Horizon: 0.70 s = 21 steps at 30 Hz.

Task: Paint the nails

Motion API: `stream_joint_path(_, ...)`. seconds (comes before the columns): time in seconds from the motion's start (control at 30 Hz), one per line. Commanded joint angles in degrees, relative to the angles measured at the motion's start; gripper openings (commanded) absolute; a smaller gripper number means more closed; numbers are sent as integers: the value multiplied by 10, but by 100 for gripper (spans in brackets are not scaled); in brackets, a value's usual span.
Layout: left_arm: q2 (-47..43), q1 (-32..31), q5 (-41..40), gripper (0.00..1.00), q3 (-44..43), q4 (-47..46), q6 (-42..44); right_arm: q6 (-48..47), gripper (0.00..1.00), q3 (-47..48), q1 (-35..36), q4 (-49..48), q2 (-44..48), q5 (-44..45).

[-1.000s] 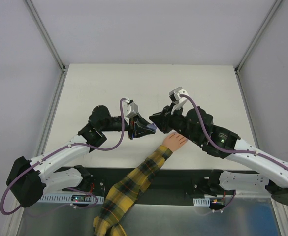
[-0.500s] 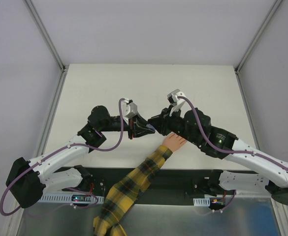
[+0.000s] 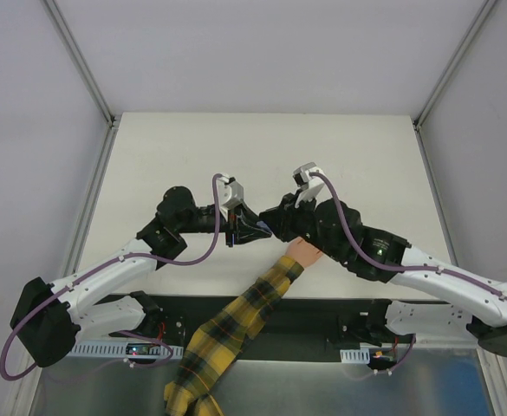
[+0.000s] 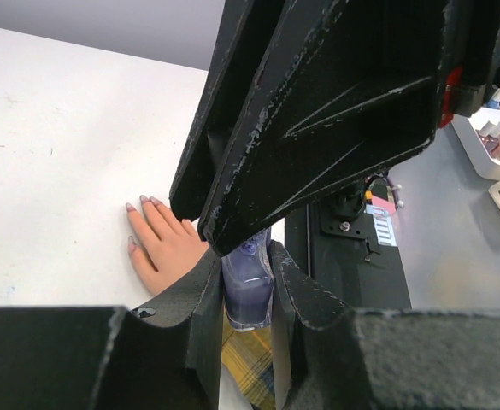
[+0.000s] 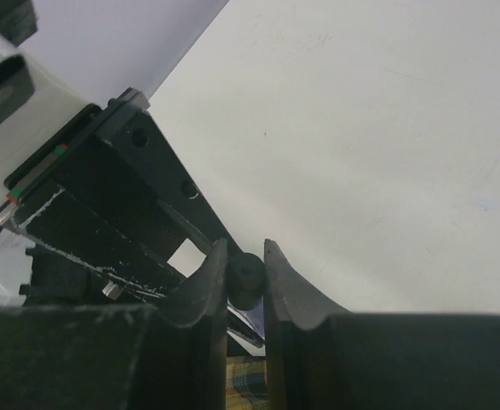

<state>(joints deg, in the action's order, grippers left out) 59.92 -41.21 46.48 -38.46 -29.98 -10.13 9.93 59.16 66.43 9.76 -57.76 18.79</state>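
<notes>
Left claw (image 4: pixel 245 266) clamped on one purple polish bottle (image 4: pixel 248 301); right claw (image 5: pixel 245 254) pinching one dark cap (image 5: pixel 246 278). One hand (image 4: pixel 168 252) flat on bench (image 4: pixel 53 128), mid-left of frame; four nails (image 4: pixel 144 200) visible.

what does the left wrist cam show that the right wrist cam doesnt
Left wrist only: the hand lying on the table with its nails, the purple bottle gripped in the left claw, and a tray of small bottles off to the right. Right wrist only: the dark cap pinched in the right claw. Both: the white table and a bit of plaid sleeve.
</notes>
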Motion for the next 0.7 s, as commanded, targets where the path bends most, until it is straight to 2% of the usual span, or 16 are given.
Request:
stream_joint_path(0.0,-24,-1,-64,0,-7,-63,-9,118,2,3,35,60,-16,105)
stream_joint_path(0.1,-17,-1,-83,0,-7,-63,-18,165,6,19,63,71,-43,174)
stream_joint_path(0.17,-13,-2,-83,0,-8,-61,-18,187,6,67,90,114,-84,230)
stream_joint_path(0.27,-11,-2,-75,0,-14,-46,-10,181,10,104,100,147,-106,258)
stream_joint_path(0.37,-13,-2,-72,0,-18,-34,-4,157,20,103,100,149,-85,257)
stream_joint_path(0.47,-5,-2,-60,0,-27,-22,-3,94,40,113,99,153,-62,228)
stream_joint_path(0.5,-2,-1,-48,0,-29,-18,-4,77,53,126,99,156,-57,221)
stream_joint_path(0.6,9,-2,-19,0,-42,-13,-9,20,72,158,92,192,-33,190)
stream_joint_path(0.67,19,-1,-1,0,-48,-8,-10,-30,77,171,77,214,-16,140)
